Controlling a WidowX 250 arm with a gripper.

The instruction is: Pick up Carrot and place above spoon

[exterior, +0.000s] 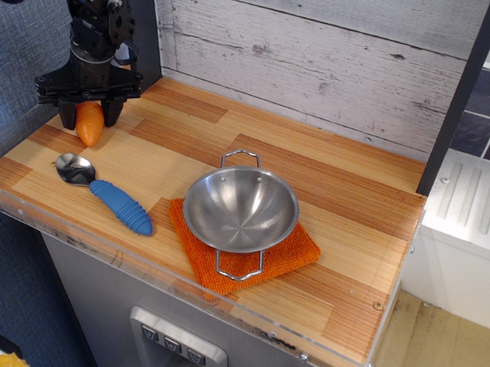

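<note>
The orange carrot (88,124) hangs point down between the fingers of my black gripper (88,115) at the far left of the wooden counter. Its tip is at or just above the wood. The gripper is shut on it. The spoon (104,192) lies in front of the carrot, its silver bowl at the left and its ribbed blue handle pointing right toward the front edge. The carrot is just behind the spoon's bowl.
A steel bowl with two wire handles (241,209) sits on an orange woven mat (291,253) in the middle of the counter (349,211). A plank wall runs along the back. A blue wall is at the left. A clear strip edges the front.
</note>
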